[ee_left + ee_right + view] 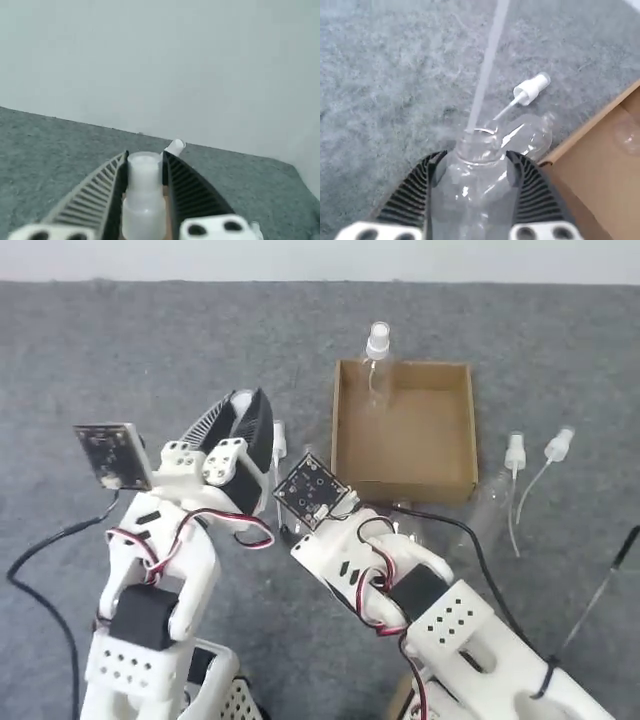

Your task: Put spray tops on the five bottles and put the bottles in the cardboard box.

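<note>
**High view.** The cardboard box (405, 485) was noted on the grey tabletop (150, 340), with one capped bottle (378, 352) upright at its far wall. Two loose tops (515, 452) were recorded to the right of the box, beside an uncapped bottle (490, 502) lying on its side. The left hand (240, 412) was raised just off the box's left wall.

**Left wrist view.** The left hand was seen closed on a white spray top (144, 192), which was pinched between both fingers.

**Right wrist view.** The right hand (475, 156) was clamped round the shoulder of a clear bottle (475, 187) whose neck was open. A thin dip tube (489, 60) was seen running down into that neck. A spare top (530, 89) and an empty bottle (532, 131) lay just beyond, by the box edge.

**Judgement.** The fitting step was taken to be in hand, with only one bottle boxed. Next, the top would need to be lowered straight down the tube line, seated on the neck and fastened while the bottle is kept steady.
</note>
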